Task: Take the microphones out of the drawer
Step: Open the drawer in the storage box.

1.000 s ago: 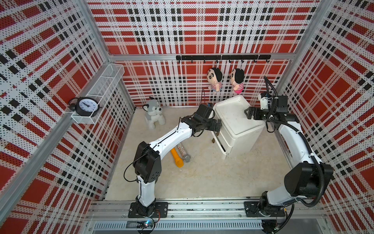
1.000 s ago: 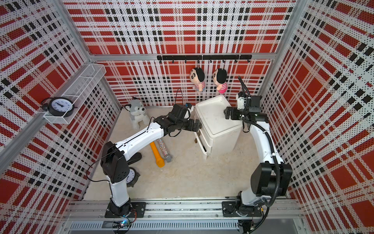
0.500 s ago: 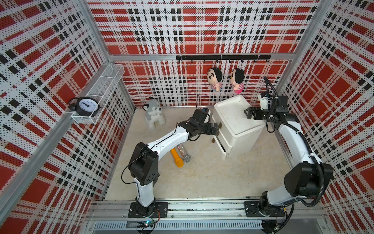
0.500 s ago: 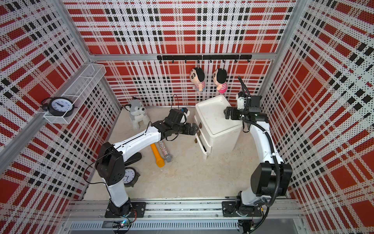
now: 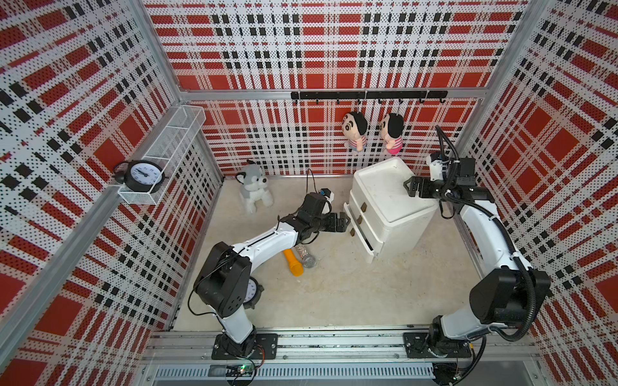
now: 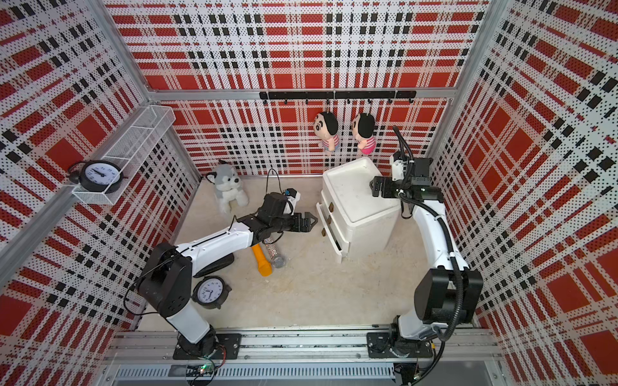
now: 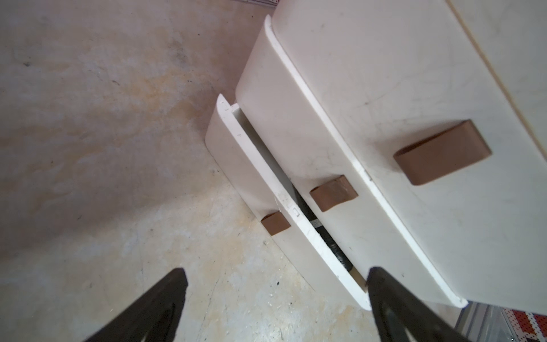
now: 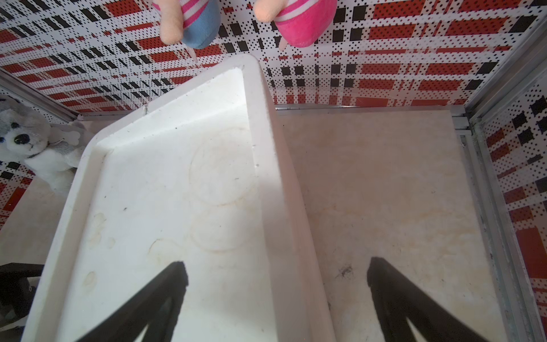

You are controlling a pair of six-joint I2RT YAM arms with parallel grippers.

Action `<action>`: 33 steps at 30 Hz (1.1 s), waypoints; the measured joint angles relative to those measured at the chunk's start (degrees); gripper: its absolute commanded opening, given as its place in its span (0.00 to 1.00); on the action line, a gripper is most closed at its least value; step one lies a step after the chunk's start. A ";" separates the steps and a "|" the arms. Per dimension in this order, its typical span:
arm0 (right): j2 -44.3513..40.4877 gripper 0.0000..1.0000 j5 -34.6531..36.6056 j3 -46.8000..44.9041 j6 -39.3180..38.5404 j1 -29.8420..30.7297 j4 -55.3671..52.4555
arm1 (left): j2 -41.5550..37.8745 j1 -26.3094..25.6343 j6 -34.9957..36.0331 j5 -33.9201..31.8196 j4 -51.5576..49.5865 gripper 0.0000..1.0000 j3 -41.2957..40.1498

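The white drawer cabinet (image 5: 384, 197) has its bottom drawer (image 7: 236, 160) ajar; a black microphone (image 7: 333, 247) shows in the gap. The left gripper (image 5: 345, 224), spread wide and empty, has dropped back left of the drawer fronts. The right gripper (image 5: 408, 188), wide and empty, stays over the cabinet top.

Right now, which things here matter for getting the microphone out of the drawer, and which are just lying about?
Job: white three-drawer cabinet; its slightly open bottom drawer; dark object inside, probably the microphone; open left gripper.
Lying about: grey husky plush; two hanging dolls; black shelf clock; black floor clock; orange stick; glittery silver microphone.
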 measured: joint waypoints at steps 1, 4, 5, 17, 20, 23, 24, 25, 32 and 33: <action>0.02 1.00 0.00 0.00 -0.04 0.00 0.02 | 0.26 -0.24 0.48 0.13 0.87 0.98 -0.22; 0.17 1.00 0.00 0.17 -0.07 0.00 0.00 | 1.44 -0.98 2.47 0.33 3.74 0.98 -1.27; 0.22 1.00 0.00 0.22 -0.09 0.00 0.00 | 1.97 -1.42 3.19 0.33 4.44 0.98 -1.55; 0.31 1.00 -0.15 0.26 -0.48 0.02 0.02 | 8.70 -7.06 14.75 -8.26 7.89 0.99 -1.38; 0.31 1.00 -0.15 0.26 -0.52 0.02 0.04 | 8.79 -7.02 16.55 -10.16 10.99 1.00 -2.34; 0.31 1.00 -0.17 0.26 -0.52 0.02 0.04 | 8.59 -6.67 17.84 -11.13 16.61 0.98 -5.22; 0.31 1.00 -0.20 0.26 -0.55 0.02 0.04 | 8.44 -6.47 18.29 -10.97 18.45 0.98 -6.60; 0.31 1.00 -0.20 0.26 -0.55 0.02 0.04 | 8.20 -6.16 18.67 -10.36 20.61 0.98 -8.20; 0.31 1.00 -0.24 0.26 -0.70 0.02 0.04 | 7.08 -3.50 20.06 -4.92 30.91 0.96 -13.75; 0.31 1.00 -0.24 0.26 -0.70 0.02 0.04 | 7.08 -2.86 20.04 -4.07 32.20 0.95 -13.73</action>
